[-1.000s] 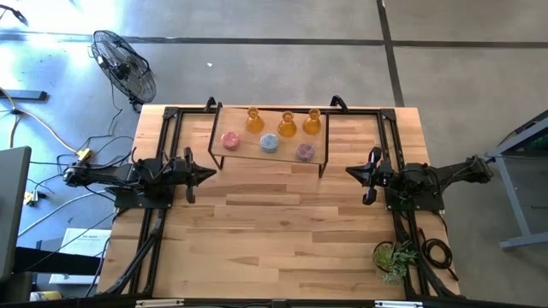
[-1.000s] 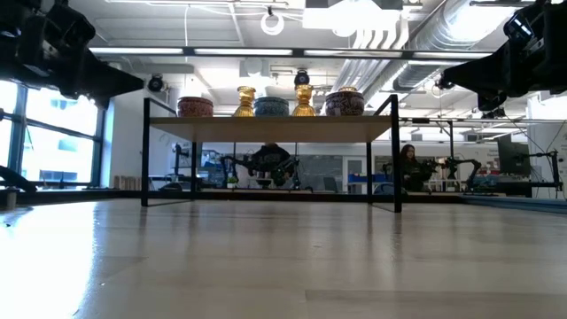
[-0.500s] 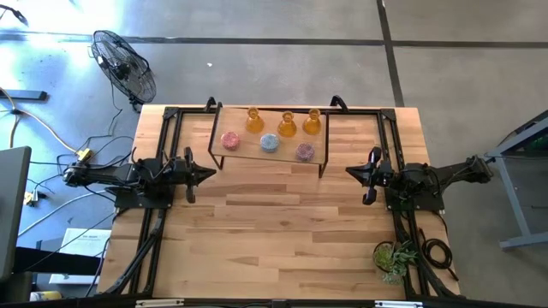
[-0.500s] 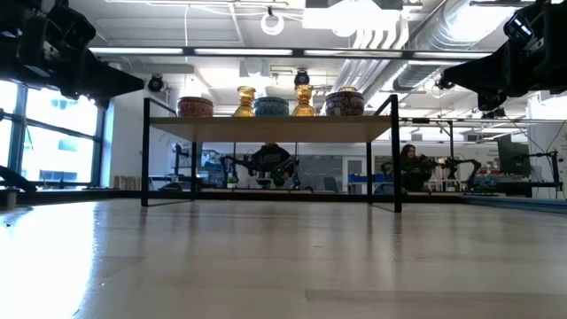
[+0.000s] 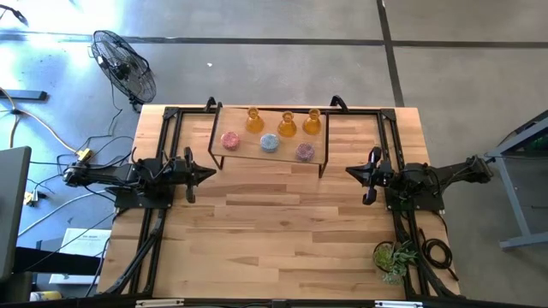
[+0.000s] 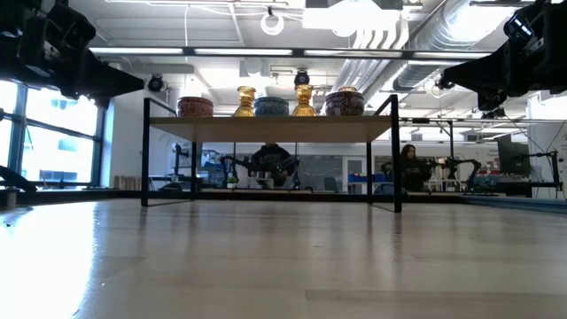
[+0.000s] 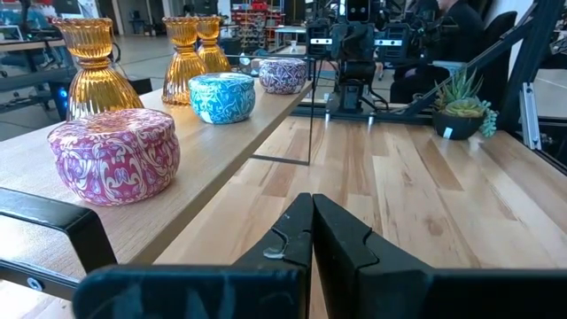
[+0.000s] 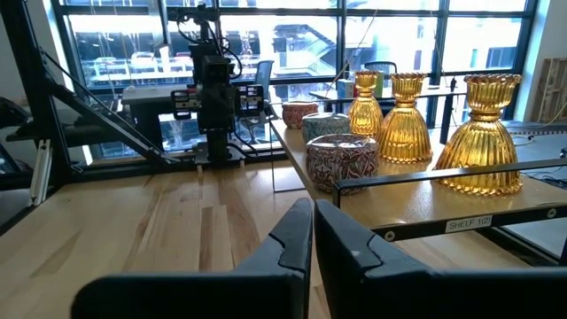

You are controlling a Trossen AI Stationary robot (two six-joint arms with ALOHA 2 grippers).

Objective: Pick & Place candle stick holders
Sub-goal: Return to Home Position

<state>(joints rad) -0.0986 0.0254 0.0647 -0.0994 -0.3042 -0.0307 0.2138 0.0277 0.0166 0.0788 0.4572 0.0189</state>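
Amber flask-shaped glass holders (image 5: 287, 125) and low round patterned ones (image 5: 270, 143) all stand on the wooden shelf (image 5: 247, 151). We judge placing finished: left gripper (image 5: 207, 174) and right gripper (image 5: 352, 172) wait at either side, fingers apparently pinched together, empty; only homing remains.

Table (image 5: 274, 222) centre lies open; shelf (image 5: 244, 155) with 6 candle stick holders (image 5: 269, 143) blocks the far edge.

Closest ahead of the black fingers (image 7: 341, 237) of the left gripper (image 7: 312, 202) is a pink holder (image 7: 113, 155) patterned with crimson and white swirls. Farther out are a turquoise holder (image 7: 221, 96) with white swirls and a mauve holder (image 7: 283, 75) with pale swirls. The three amber-gold holders (image 7: 89, 75) beside them are ribbed glass. The shelf (image 7: 208, 149) and table (image 7: 416, 204) are pale blond wood, and the potted plant (image 7: 461, 93) is green.
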